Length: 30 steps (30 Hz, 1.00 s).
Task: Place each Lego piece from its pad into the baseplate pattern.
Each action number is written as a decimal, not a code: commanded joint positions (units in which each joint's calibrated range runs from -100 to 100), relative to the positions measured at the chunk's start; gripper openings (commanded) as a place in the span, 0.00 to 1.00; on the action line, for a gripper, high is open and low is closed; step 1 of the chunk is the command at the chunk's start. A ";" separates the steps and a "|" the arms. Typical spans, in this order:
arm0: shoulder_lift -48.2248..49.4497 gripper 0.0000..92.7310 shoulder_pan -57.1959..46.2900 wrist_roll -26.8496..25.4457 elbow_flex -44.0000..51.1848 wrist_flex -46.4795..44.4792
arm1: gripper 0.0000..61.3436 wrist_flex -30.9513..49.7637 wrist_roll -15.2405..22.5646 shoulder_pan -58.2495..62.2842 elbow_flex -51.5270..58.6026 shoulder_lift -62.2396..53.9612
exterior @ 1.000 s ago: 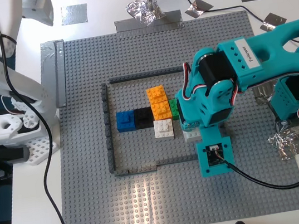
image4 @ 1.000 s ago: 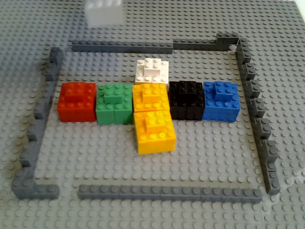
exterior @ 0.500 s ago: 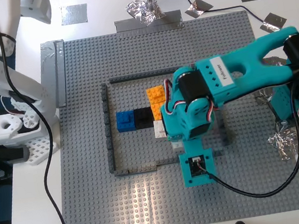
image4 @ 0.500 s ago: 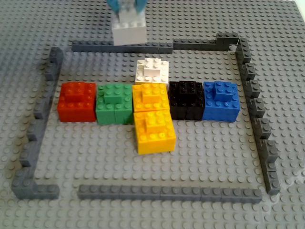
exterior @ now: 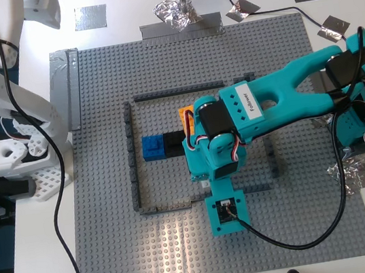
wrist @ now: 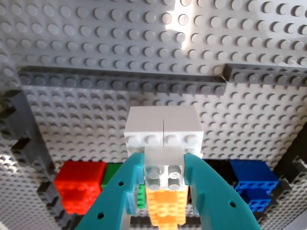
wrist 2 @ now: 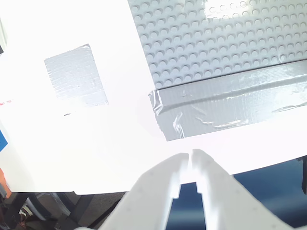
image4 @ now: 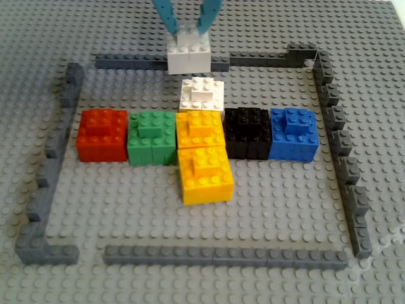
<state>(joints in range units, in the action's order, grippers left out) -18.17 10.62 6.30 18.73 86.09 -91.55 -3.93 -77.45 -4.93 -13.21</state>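
Currently: my first gripper clamps the white brick by its top knob, keeping the underside free for seating beside the pattern. My second gripper sits nearly closed, empty, parked off the baseplate.

White brick tool-held, seemingly above framed pattern.

Crumpled foil scraps and a black cable lie on the white table.

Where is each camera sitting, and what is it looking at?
Exterior view: overhead, looking down on the baseplate; both arms show.
Other view: low on the plate, facing the pattern; teal fingers show.
First wrist view: on my first gripper, holding the white brick, shared with the other view.
Second wrist view: on my second gripper, off the plate's taped edge.
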 commanded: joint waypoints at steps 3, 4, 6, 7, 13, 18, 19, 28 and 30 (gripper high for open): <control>-2.86 0.00 -0.28 0.03 6.32 -0.49 | 0.00 -0.80 0.69 0.38 -3.78 -0.61; -3.03 0.00 -0.35 0.03 6.32 -0.49 | 0.00 -0.80 0.73 0.45 -3.87 -0.61; -3.37 0.00 -0.43 0.03 6.32 -0.49 | 0.00 -0.96 0.83 0.45 -4.05 -0.61; -3.54 0.00 -0.43 0.03 6.42 -0.49 | 0.00 -1.04 0.83 0.52 -4.14 -0.61; -5.09 0.00 -0.72 0.03 7.05 -0.73 | 0.00 -1.69 0.78 0.60 -4.41 -0.61; -6.38 0.00 -1.30 -0.12 8.67 -0.73 | 0.00 -2.10 0.78 0.60 -4.50 -0.61; -6.46 0.00 -1.30 -0.17 8.67 -0.73 | 0.00 -2.18 0.78 0.52 -4.50 -0.61; -6.63 0.00 -1.30 -0.02 8.67 -0.73 | 0.00 -2.34 0.73 0.60 -4.86 -0.18; -6.72 0.00 -1.30 -0.02 8.67 -0.73 | 0.00 -2.34 0.78 0.67 -5.05 -0.09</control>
<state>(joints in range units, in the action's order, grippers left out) -25.19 9.88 6.30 24.68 85.57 -93.64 -3.15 -77.45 -5.03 -13.21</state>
